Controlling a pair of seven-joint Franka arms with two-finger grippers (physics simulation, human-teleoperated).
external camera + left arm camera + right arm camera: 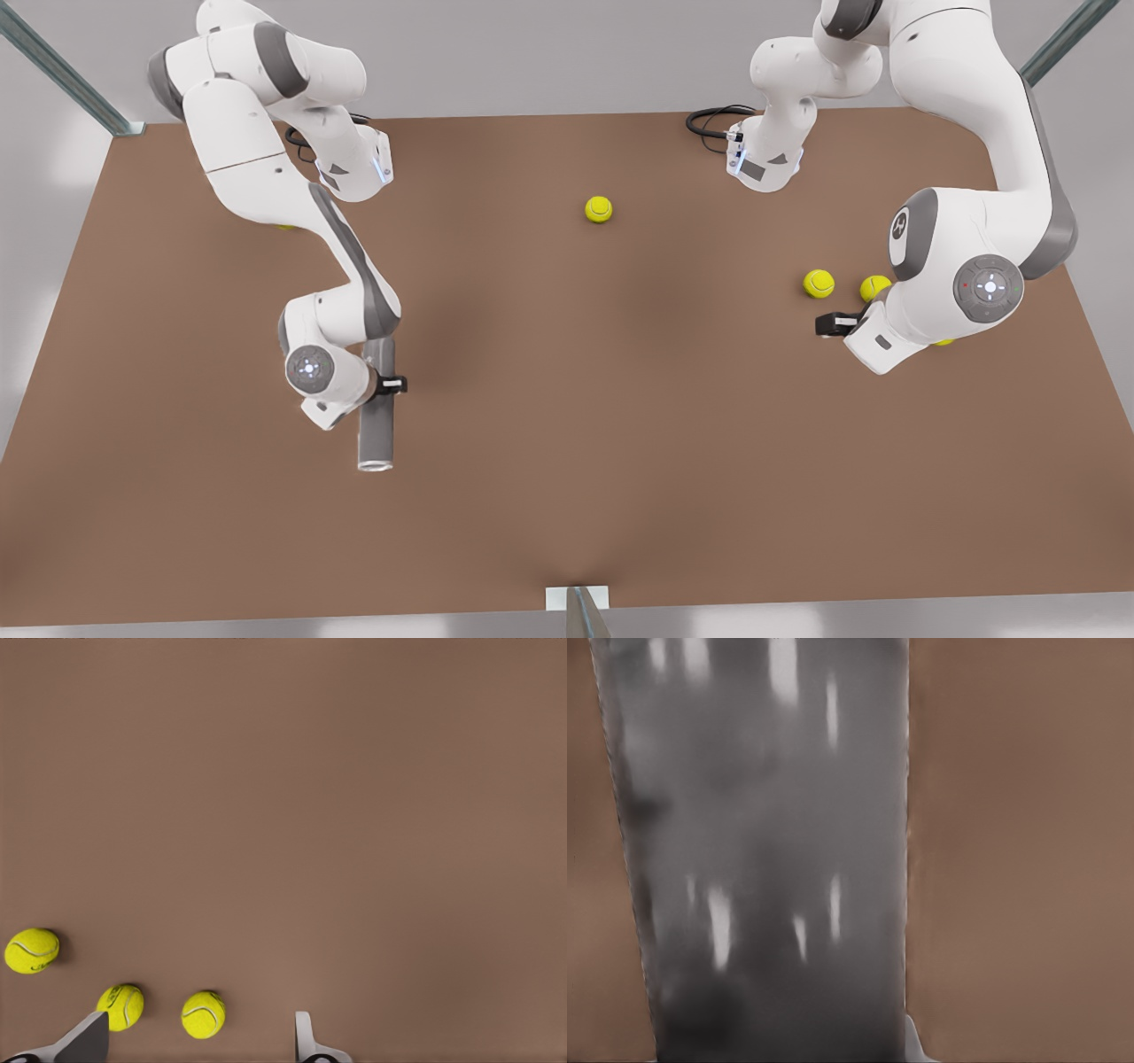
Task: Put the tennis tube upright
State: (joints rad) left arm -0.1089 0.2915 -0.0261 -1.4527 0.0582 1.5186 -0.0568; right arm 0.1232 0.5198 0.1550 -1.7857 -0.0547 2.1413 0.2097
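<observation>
Surface: a plain brown matte desk point(567, 425), seen from above in the front view, set against a pale grey surround. Metal frame struts are seen at the two far corners point(62, 75), and a small bracket point(578, 601) is fixed at the middle of the near edge. A black cable point(713, 120) is coiled near the far edge, on the front view's right.

Arms: two, white with grey joints.

Tennis tube point(378, 403): one, grey, with a silvery rim at its near end. It is lying along the desk on the front view's left, not upright. In the right wrist view its grey wall point(766, 859) is seen very close.

Right gripper point(383, 385): placed across the middle of the tube, with a dark fingertip showing on the tube's right side in the front view. It appears to be pinched on the tube.

Left gripper point(826, 324): held on the front view's right, just beside two balls. In the left wrist view its fingers point(89, 1038) are spread apart over the desk, with tennis balls seen on it between them.

Tennis balls: yellow-green. One point(599, 209) is lying alone near the centre-far part of the desk. Two more point(819, 283) point(874, 287) are lying close together by the left arm. Three balls point(203, 1014) are counted in the left wrist view. Further yellow-green slivers are partly hidden under each arm and cannot be counted with certainty.
</observation>
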